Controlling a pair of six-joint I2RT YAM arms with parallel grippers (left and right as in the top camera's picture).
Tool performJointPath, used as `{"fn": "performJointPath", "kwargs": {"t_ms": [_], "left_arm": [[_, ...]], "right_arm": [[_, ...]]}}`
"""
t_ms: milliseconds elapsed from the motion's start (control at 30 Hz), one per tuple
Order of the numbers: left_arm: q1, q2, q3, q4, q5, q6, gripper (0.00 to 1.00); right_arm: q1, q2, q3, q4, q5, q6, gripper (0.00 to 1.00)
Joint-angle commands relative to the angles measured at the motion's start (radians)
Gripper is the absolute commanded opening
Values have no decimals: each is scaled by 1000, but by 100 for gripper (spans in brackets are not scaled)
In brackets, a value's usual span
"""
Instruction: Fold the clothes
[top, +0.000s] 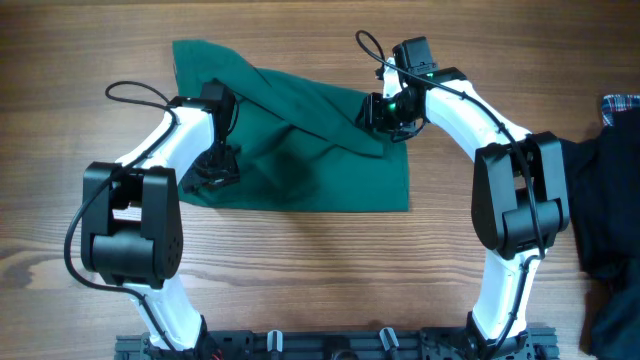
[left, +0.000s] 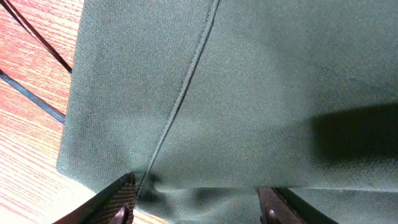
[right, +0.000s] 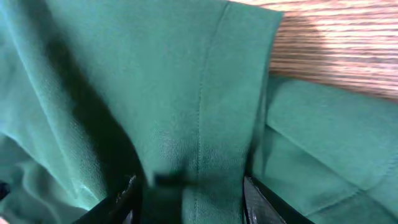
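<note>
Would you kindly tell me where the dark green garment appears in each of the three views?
Overhead: the green garment lies spread at upper centre of the wooden table.
Left wrist: the green garment fills most of the frame, with wood at left.
Right wrist: the green garment fills nearly everything, with wood at upper right.
Shared landmark: the wooden table bordering the cloth's edge.

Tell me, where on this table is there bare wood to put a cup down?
Freest: the wood strip of table in front of the green garment, between left arm and right arm; also the far left corner. Crowded: the right edge, with black garment and plaid cloth.
</note>
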Motion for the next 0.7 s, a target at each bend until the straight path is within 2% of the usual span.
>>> {"fn": "performJointPath", "kwargs": {"t_ms": [0, 33, 67, 100, 133, 433, 567, 667], "left_arm": [[23, 72, -46, 36, -46, -2, 64], [23, 72, -46, 37, -46, -2, 64], [23, 72, -46, 37, -46, -2, 64], [23, 72, -46, 37, -46, -2, 64], [23, 72, -46, 36, -46, -2, 64], [23, 72, -46, 51, -46, -2, 64], [24, 72, -46, 55, -47, -2, 63], [24, 72, -46, 59, -47, -2, 63]], "right_arm": [[-2, -30, -7, 11, -53, 36, 52], [-2, -30, -7, 24, -83, 35, 52], [-2, -30, -7, 45, -114, 35, 45], [-3, -30, -7, 60, -120, 35, 32], [-3, -30, -7, 90, -119, 35, 4], [-77, -30, 38, 273, -40, -3, 4], [-121, -30, 143, 312, -14, -100, 4], [-119, -30, 160, 417, 55, -172, 4]]}}
